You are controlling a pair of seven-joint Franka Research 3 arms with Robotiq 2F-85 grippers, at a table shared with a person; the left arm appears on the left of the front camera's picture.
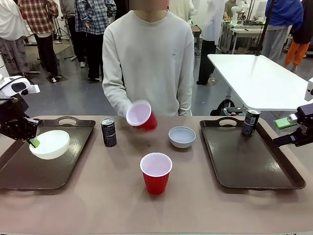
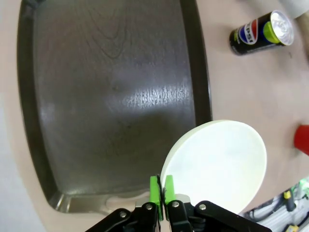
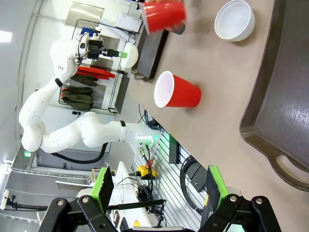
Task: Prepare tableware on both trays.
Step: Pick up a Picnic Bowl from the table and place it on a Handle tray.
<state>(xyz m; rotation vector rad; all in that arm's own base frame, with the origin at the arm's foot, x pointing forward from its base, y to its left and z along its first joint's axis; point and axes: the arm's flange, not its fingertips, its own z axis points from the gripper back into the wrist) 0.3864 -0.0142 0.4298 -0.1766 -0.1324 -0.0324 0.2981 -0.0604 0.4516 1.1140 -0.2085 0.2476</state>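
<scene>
Left claw (image 1: 33, 142) (image 2: 161, 191) clamps the rim of the cream-white bowl (image 1: 50, 143) (image 2: 217, 164), tilted over the left tray (image 1: 19, 171) (image 2: 116, 96) below it. Right claw (image 1: 286, 131) (image 3: 158, 188) hangs wide open at the right tray (image 1: 254, 161) (image 3: 285, 96), a black can (image 1: 251, 122) close by. Between the claws, on the tabletop (image 1: 98, 196), stand a second can (image 1: 108, 132) (image 2: 260, 33), a grey-blue bowl (image 1: 182, 136) (image 3: 234, 20) and a red cup (image 1: 156, 172) (image 3: 177, 90), while a person (image 1: 149, 58) holds another red cup (image 1: 142, 115) (image 3: 164, 15) tilted

On my side of the tan table (image 1: 98, 205): my green pads (image 2: 154, 191), a cream-white bowl (image 1: 49, 144), dark brown trays (image 1: 19, 171) (image 1: 254, 166), red cups (image 1: 156, 178) (image 1: 142, 116) with pale insides, a grey-blue bowl (image 1: 182, 136) and black cans (image 1: 108, 133) (image 1: 251, 122).
</scene>
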